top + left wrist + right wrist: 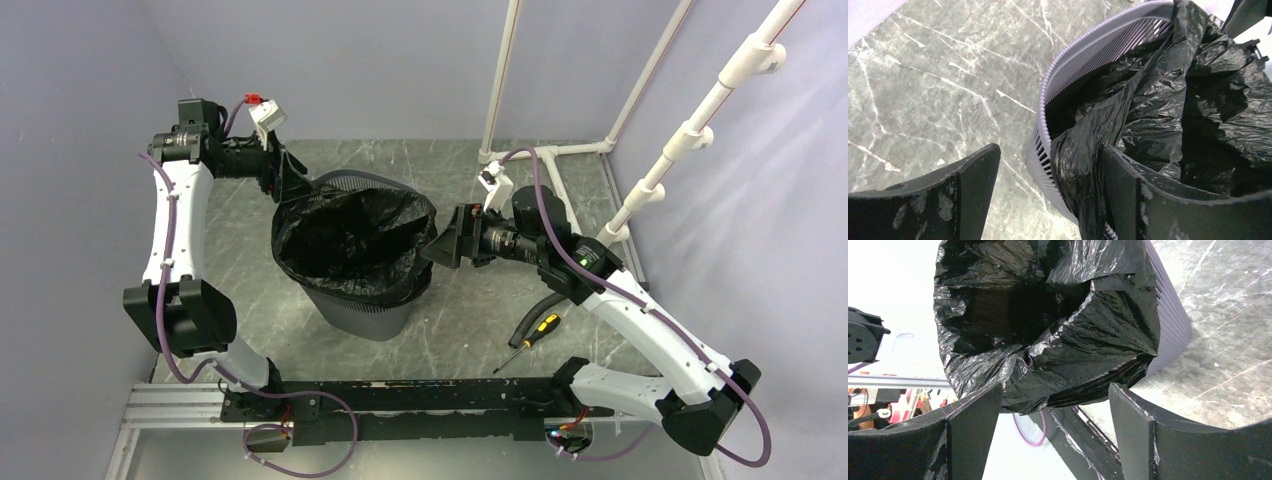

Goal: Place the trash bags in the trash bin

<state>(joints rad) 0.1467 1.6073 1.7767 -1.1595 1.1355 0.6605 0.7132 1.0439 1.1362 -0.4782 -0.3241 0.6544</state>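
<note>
Grey-veined desk (240, 250): carries the bin near its middle, with one arm reaching in from each side.
Trash bin (368, 318): stands upright, dark grey mesh, tapering base bare below the film. Holds nothing but the bag, as far as the views show.
Trash bag (350, 235): sits inside the bin as a liner, mouth gaping, wrinkled black film folded out over the near, left and right stretches of the rim. Hangs slack inside along the far-left stretch, where the grey rim shows uncovered.
Progress: looks mostly done, with the bag in the bin and cuffed over most of the rim. Probably leaves only drawing the loose far-left edge over the uncovered rim, then backing both arms away.
Left tool (290, 182): sits at the far-left rim with jaws spread wide, one finger outside the bin wall and the other inside. Straddles the rim and a fold of film without clamping either.
Right tool (447, 248): faces the bin's right side with jaws spread wide, just short of the bag-covered corner. Holds nothing.
Screwdriver (530, 335): lies on the desk beside the right arm, well apart from the bin. Appears to play no part in the task.
</note>
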